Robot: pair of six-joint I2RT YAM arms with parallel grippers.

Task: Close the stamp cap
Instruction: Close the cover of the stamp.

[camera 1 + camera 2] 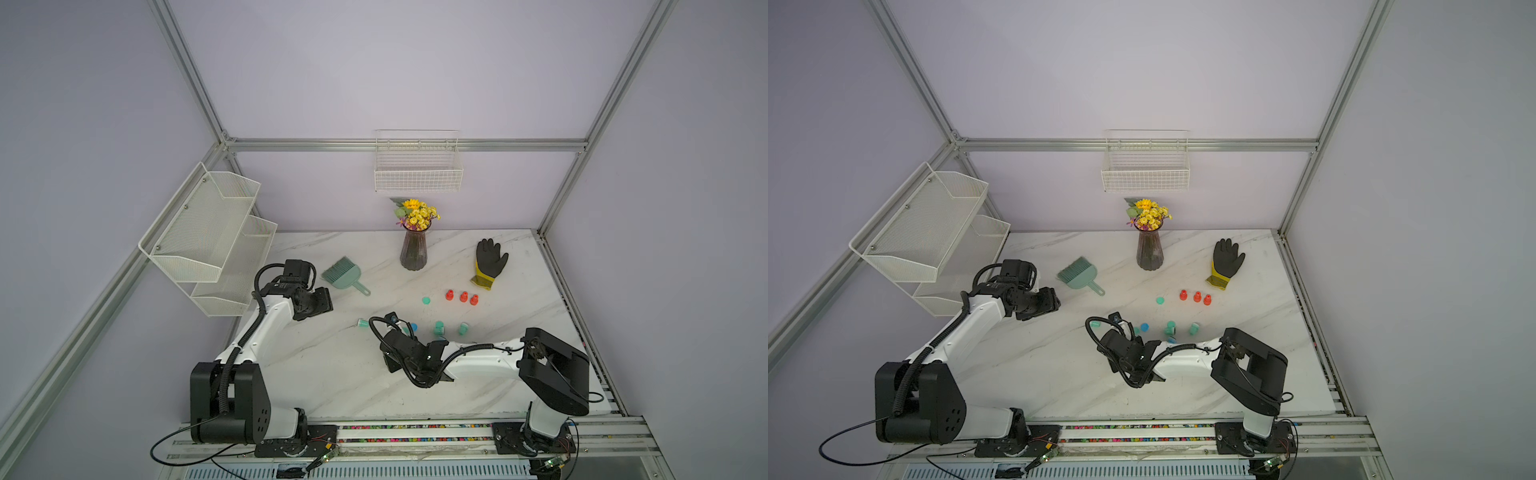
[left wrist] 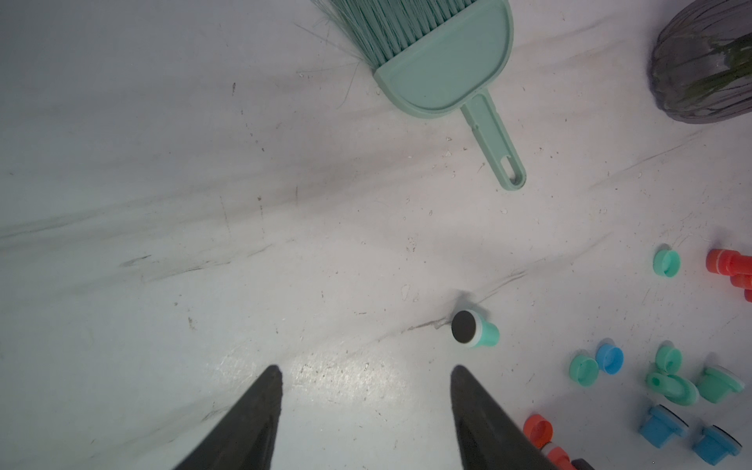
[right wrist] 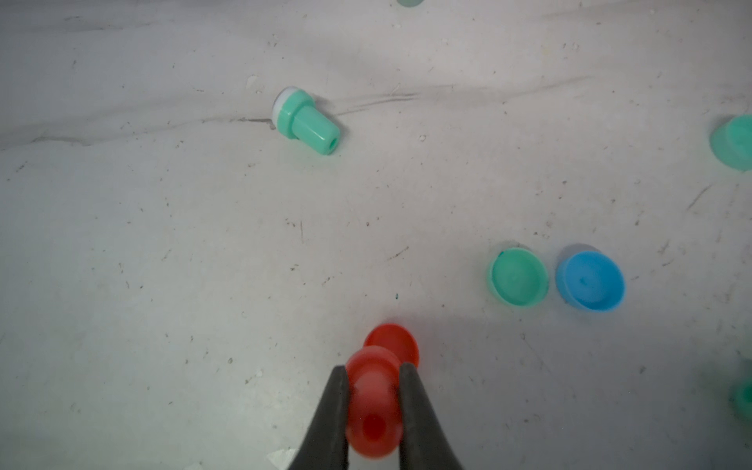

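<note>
Right gripper (image 3: 373, 367) pinching the red stamp (image 3: 372, 407) by its body — red cap (image 3: 401, 339) on the worktop (image 3: 203, 285) right at the stamp's wide end, partly hidden by it. In both top views that gripper sits just below frame centre. Left gripper (image 2: 366, 367) spread over bare worktop.

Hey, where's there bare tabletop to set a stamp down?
Bare marble lies between the left arm and right gripper, and behind the brush toward the vase. Crowded: loose caps and stamps beside that gripper, red stamps near the glove.
</note>
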